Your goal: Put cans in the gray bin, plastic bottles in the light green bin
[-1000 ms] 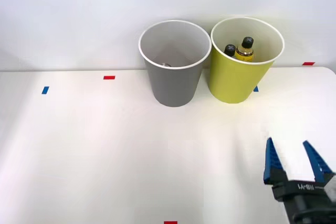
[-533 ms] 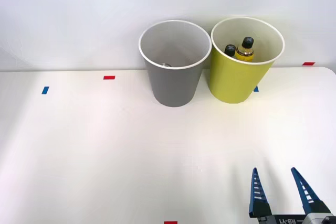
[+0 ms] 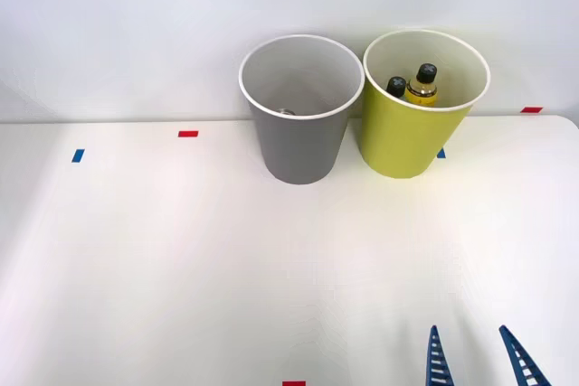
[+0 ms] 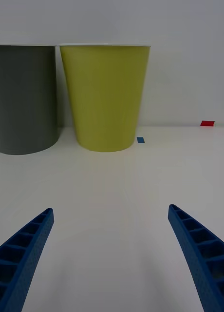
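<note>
The gray bin [image 3: 301,137] stands upright at the back of the white table, with the light green bin [image 3: 412,137] close beside it on the right. Two plastic bottles stand inside the light green bin: a black-capped one [image 3: 395,87] and one with a yellow body [image 3: 422,89]. Deep in the gray bin a small shiny glint [image 3: 286,112] shows, too little to tell whether it is one of the cans. My right gripper [image 3: 470,336] is open and empty at the near right, far short of the bins. In the wrist view the gripper [image 4: 111,209] faces the gray bin [image 4: 24,97] and the light green bin [image 4: 104,97].
Small tape marks lie on the table [image 3: 181,250]: red [image 3: 187,134] and blue [image 3: 78,155] at the back left, blue [image 3: 441,154] by the light green bin, red [image 3: 531,109] at the far right, red [image 3: 293,383] at the front edge. A white wall rises behind the bins.
My right gripper has drawn back toward the table's near edge and slightly left, staying open; now just its fingertips show. The bins and bottles have not moved.
</note>
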### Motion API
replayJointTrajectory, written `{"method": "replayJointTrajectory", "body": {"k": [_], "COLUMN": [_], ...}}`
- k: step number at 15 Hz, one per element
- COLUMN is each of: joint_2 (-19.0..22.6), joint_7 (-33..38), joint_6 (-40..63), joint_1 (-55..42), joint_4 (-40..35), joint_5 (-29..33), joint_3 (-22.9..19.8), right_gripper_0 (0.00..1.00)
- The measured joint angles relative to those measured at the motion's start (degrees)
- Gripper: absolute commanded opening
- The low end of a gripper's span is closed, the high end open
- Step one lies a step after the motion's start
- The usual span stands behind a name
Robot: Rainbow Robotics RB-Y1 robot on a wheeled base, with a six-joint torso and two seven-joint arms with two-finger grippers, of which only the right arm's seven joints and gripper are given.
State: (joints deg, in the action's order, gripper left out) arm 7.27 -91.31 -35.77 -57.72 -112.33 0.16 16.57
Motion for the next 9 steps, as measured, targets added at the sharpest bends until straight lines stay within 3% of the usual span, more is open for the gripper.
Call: {"method": "replayJointTrajectory", "body": {"k": [9], "joint_2": [0.2], "joint_7": [-0.7], "joint_6": [0.0], "joint_1": [-1.3], "joint_4": [0.3], "joint_5": [-0.2], "joint_3": [1.0], "right_gripper_0": [0.81]}}
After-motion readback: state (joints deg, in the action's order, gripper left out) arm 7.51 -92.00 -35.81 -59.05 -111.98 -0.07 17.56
